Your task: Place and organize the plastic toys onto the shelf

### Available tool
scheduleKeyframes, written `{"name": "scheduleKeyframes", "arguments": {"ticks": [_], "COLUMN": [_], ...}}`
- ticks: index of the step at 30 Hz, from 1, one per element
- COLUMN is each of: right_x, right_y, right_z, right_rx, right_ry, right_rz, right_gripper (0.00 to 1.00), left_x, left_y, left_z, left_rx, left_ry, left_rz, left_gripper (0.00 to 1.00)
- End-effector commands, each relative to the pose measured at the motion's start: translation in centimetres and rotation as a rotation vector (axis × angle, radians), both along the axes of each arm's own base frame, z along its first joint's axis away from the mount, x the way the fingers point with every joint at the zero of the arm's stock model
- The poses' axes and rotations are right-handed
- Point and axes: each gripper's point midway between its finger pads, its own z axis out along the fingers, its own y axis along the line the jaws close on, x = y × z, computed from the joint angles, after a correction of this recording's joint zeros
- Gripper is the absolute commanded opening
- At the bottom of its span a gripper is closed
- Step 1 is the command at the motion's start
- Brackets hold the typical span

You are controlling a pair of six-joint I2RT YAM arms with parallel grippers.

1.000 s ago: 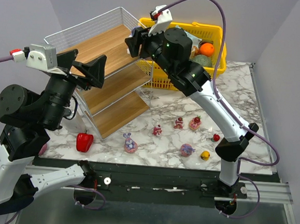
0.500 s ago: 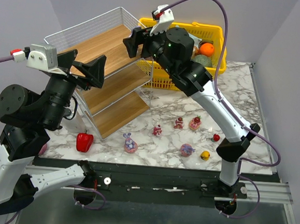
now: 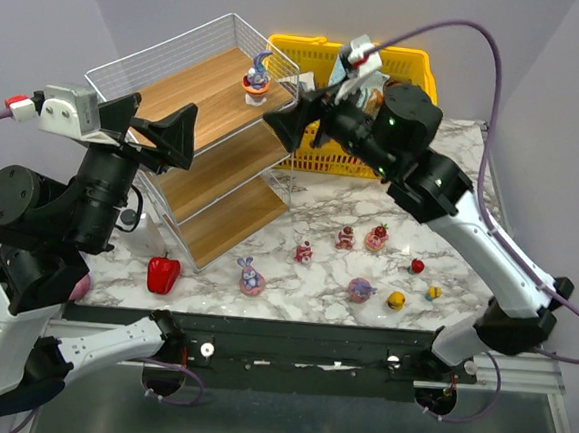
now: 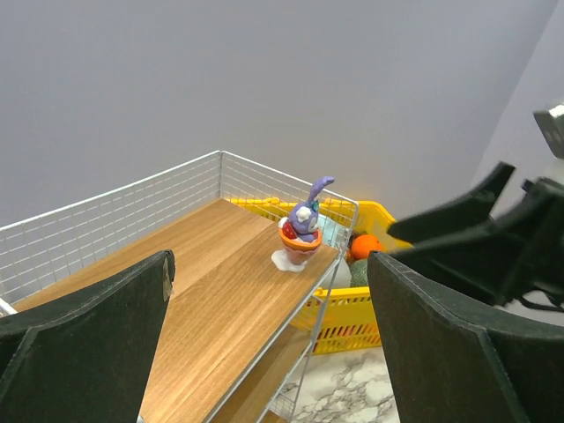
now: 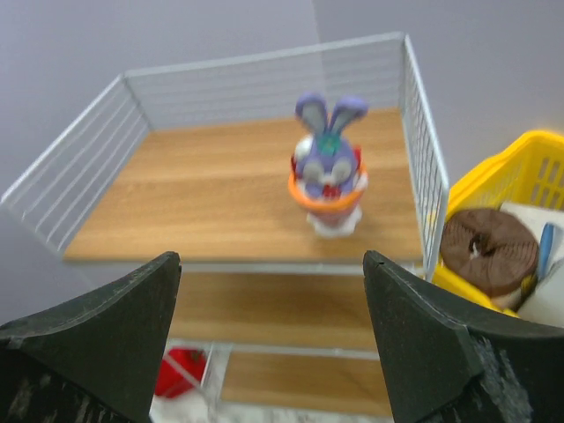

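Purple bunny [image 3: 255,78] on an orange-pink base: one of the plastic toys, upright on the top wooden board of the shelf [image 3: 204,160], in its far right corner just inside the wire rail, touched by nothing. Right gripper [image 3: 292,119]: jaws wide, holding nothing, level with the top tier; the bunny lies at about 10 o'clock from it in the overhead view and at 1 o'clock, nearer the right finger yet apart from it, in its own wrist view. Left gripper [image 3: 161,124]: jaws wide, holding nothing, over the shelf's near left side, the bunny at about 2 o'clock from it. Whether the base sits fully flat is hard to say, that wrist picture being soft. Step in hand, by judgement: withdrawal after placing. To do it well, draw the right gripper straight back towards 4 o'clock, jaws kept wide, clear of rail and ears. Other toys, such as a second bunny [image 3: 252,277], lie on the counter [image 3: 453,179] at 5 o'clock from the shelf.
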Motion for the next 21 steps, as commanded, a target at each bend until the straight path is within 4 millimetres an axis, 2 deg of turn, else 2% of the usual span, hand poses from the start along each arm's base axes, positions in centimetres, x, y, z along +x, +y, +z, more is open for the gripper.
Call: {"name": "scheduleKeyframes", "arguments": {"ticks": [1,2,4,5,6,7,8,9,11,12,14,15,18,19,21], "right_x": [-3.8,-4.9,-6.5,-6.9,-8.0,-8.1,-8.7,-9.2,-9.4,-10.2,-10.1,-10.8,-11.2,-11.3,-11.8], "right_y": [0.8,0.1,0.8,0.8,1.3,1.4,1.6,2.0,2.4,2.6,2.9,2.9,4.0,4.3,4.9], "right_z": [-7.4,-7.7,-9.9,-12.9,-14.3,-15.8,-18.4,-20.0,-22.4,-25.9,-28.0,-30.3,-32.5,-34.0,-35.2], "right_rx": [-0.1,-0.091,-0.104,-0.148,-0.166,-0.187,-0.226,-0.24,-0.271,-0.325,-0.328,-0.349,-0.302,-0.301,-0.283], "right_ry": [0.078,0.073,0.089,0.124,0.143,0.163,0.199,0.229,0.242,0.277,0.277,0.307,0.325,0.337,0.35], "right_rz": [0.164,0.172,0.207,0.199,0.206,0.189,0.198,0.18,0.139,0.124,0.08,0.068,0.056,0.052,0.051], "right_gripper": [0.91,0.91,0.92,0.92,0.92,0.93,0.93,0.93,0.99,0.99,1.0,1.0,1.0,1.0,0.98], "left_x": [-0.4,-0.4,-0.4,-0.4,-0.5,-0.5,-0.6,-0.6,-0.6,-0.6,-0.6,-0.5,-0.6,-0.7,-0.8], "left_y": [1.2,1.3,1.4,1.4,1.5,1.5,1.6,1.6,1.5,1.4,1.1,1.1,0.8,0.8,0.7], "left_z": [0.2,0.1,-0.2,-0.2,-0.2,-0.3,-0.3,-0.3,-0.3,-0.3,-0.5,-0.6,-1.0,-1.0,-1.4], "left_rx": [0.001,0.002,0.009,0.01,0.011,0.009,0.007,0.001,-0.011,-0.013,-0.023,-0.02,-0.026,-0.03,-0.039], "left_ry": [-0.004,-0.003,0.002,0.003,0.006,0.008,0.01,0.011,0.014,0.015,0.022,0.027,0.043,0.045,0.062], "left_rz": [0.032,0.035,0.041,0.042,0.043,0.042,0.041,0.041,0.034,0.029,0.019,0.018,-0.001,-0.004,-0.012], "left_gripper": [0.99,0.99,0.99,0.99,0.99,0.99,0.99,0.99,0.99,0.99,0.99,0.99,0.99,0.99,0.99]}}
